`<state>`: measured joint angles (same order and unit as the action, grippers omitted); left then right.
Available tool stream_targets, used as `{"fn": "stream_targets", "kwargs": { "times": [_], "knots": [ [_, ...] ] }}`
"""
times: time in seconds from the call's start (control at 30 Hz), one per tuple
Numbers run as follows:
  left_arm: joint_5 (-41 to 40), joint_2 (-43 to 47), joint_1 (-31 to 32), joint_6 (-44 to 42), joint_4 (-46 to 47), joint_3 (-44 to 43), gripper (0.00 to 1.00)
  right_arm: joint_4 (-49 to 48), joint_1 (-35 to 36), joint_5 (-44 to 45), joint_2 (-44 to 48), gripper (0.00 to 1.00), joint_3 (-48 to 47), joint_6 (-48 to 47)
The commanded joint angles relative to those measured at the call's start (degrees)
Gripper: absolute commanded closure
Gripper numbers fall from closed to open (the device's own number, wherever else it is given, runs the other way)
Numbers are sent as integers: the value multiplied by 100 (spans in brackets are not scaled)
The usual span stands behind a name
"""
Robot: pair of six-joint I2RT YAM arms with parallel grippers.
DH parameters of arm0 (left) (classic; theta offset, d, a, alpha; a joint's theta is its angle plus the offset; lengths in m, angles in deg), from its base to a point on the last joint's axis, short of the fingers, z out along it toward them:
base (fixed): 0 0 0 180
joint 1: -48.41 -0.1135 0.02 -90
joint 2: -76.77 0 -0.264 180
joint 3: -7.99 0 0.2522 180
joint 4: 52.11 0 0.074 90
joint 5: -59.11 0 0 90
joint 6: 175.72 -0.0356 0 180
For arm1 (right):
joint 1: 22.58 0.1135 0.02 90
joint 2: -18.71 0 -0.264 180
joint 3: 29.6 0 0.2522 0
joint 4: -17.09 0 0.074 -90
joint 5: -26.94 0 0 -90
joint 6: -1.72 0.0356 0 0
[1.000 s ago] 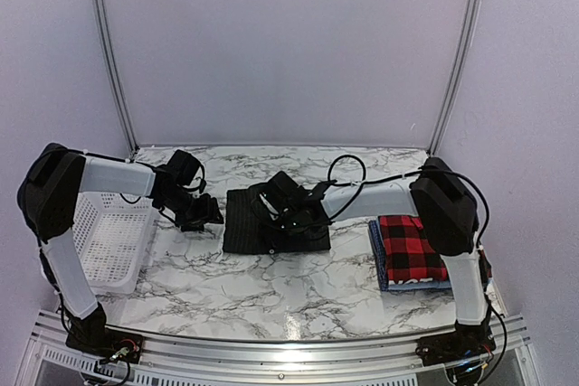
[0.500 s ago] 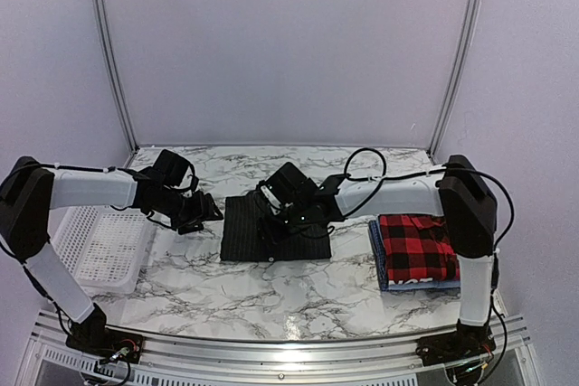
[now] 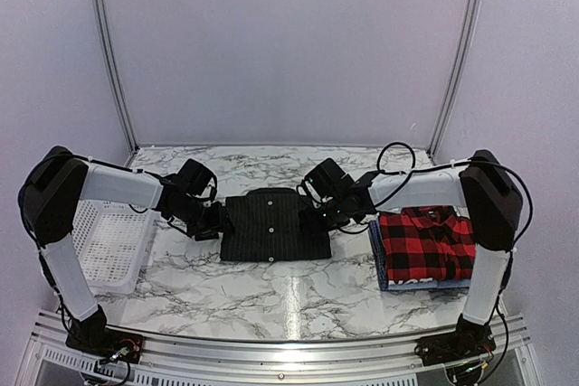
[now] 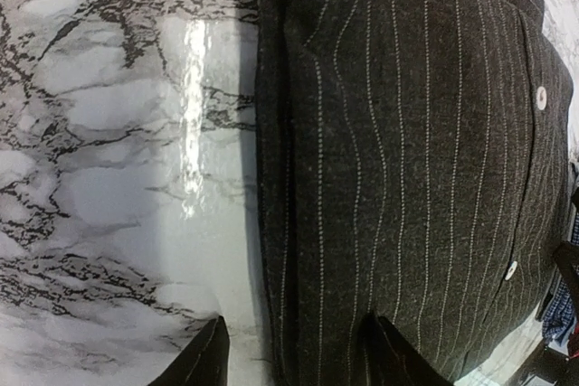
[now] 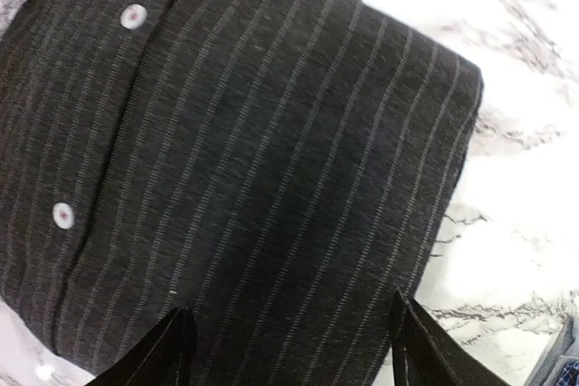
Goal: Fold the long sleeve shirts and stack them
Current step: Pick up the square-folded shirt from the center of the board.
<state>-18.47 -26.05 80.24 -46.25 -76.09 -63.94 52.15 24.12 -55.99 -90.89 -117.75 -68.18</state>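
At the left edge of the folded black pinstriped shirt [image 4: 407,151], the left gripper [image 4: 294,359] holds its fingers [image 4: 204,359] apart, one tip over the marble table [image 4: 99,133] and the other over the cloth. Across the shirt, the right gripper [image 5: 294,350] is likewise spread, one tip above the striped fabric, the other at its right edge. The shirt lies flat, buttons up, mid-table between the arms. To the right, the red-and-black plaid shirt [image 3: 425,243] rests on the blue shirt [image 3: 376,261]; a white mesh basket [image 3: 109,241] stands far left.
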Motion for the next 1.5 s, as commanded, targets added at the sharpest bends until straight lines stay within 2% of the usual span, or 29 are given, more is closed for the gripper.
{"fn": "stream_targets", "kwargs": {
  "times": [0.0,0.47,0.53,0.63,0.77,1.13,1.47],
  "knots": [
    [-152,-201,85,-70,-150,-230,47,-177,-207,144,179,32,317,138],
    [-903,-924,299,-123,-809,-634,63,-438,-367,172,125,33,855,249],
    [-891,-1033,339,-45,-793,-654,69,-451,-369,154,115,33,858,241],
    [-891,-1076,384,88,-725,-680,84,-436,-372,113,113,33,820,216],
    [-1043,-830,385,155,-670,-663,100,-423,-366,37,172,33,756,188],
    [-1137,640,-137,-588,-1253,-324,100,-206,-360,-31,714,33,585,164],
    [-904,1086,-725,-1267,-1821,-435,100,-173,-192,-166,223,33,166,161]
  ]
}}
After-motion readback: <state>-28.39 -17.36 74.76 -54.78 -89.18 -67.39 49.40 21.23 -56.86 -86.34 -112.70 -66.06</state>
